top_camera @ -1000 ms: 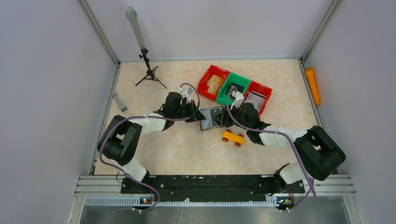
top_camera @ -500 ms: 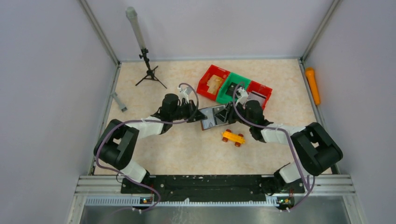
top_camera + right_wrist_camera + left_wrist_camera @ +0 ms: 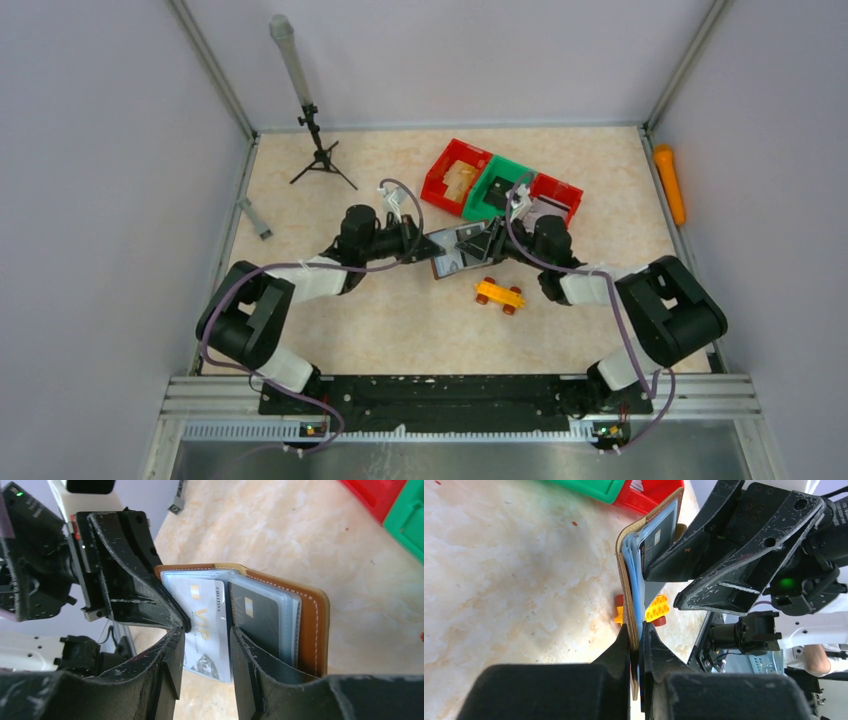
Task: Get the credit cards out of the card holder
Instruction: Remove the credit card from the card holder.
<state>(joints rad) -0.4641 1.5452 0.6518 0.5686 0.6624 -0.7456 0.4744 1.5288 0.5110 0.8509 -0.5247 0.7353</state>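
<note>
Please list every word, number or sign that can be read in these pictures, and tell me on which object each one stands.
"VIP": on the pale card inside the card holder, in the right wrist view.
Small print beside it on the same card: "CHLITINA".
Marks on the dark card: too blurred to read.
Elsewhere I can read nothing.

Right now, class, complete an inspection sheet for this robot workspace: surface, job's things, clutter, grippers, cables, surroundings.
Surface: pale marbled table.
Job's things: card holder open, held on edge; white card and dark card inside.
Clutter: toy car beside it; three bins; tripod; grey piece near left rail.
Grippers: left gripper, fingers shut on the holder's edge; right gripper, fingers apart at the white card.
Cables: purple cable loops along each arm.
Surroundings: grey walls; orange object outside right rail.
</note>
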